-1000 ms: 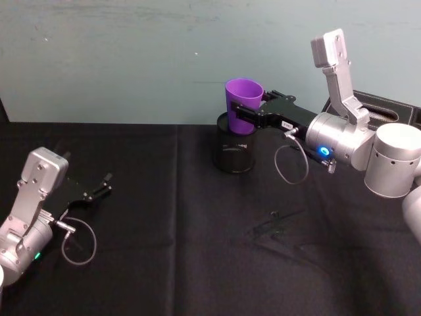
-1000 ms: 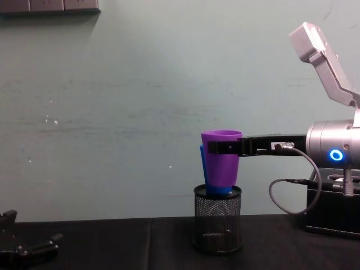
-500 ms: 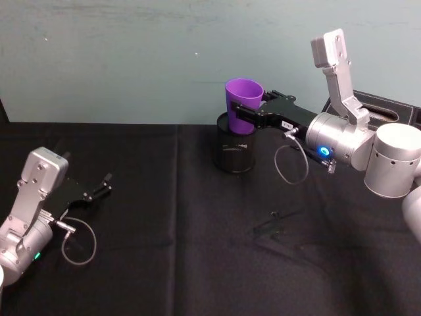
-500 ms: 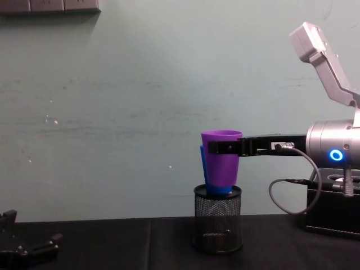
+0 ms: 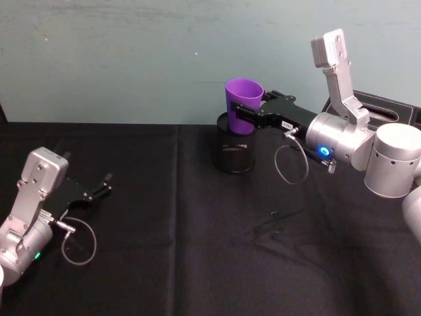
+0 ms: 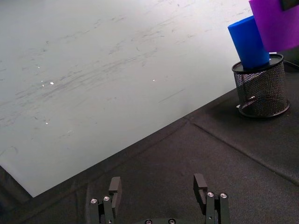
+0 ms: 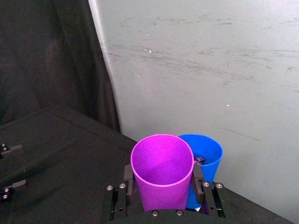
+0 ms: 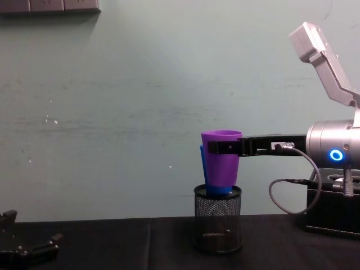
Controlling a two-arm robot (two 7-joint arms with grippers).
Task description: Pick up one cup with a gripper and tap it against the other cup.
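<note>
Above the holder [image 8: 217, 222], the right gripper [image 8: 216, 147] clamps the purple cup [image 8: 221, 166], label [image 5: 287, 124] unreadable; its wrist view shows the blue cup [image 7: 208, 151] just behind. Left gripper [image 6: 157, 183] idles wide.

The holder [image 5: 234, 155] stands on the table [image 5: 164, 230], far back by the wall [image 5: 131, 59]. In it sits the other cup [image 6: 248, 42]. Right beside that, over the holder, one cup [image 5: 245, 97] hangs in the right gripper [image 5: 238, 118]. The left gripper [image 5: 102, 184] is low on the left, well apart.

The purple cup [image 8: 221, 157] and blue cup [image 6: 248, 42] look smooth plastic, the pen holder [image 6: 261, 91] black wire mesh.
</note>
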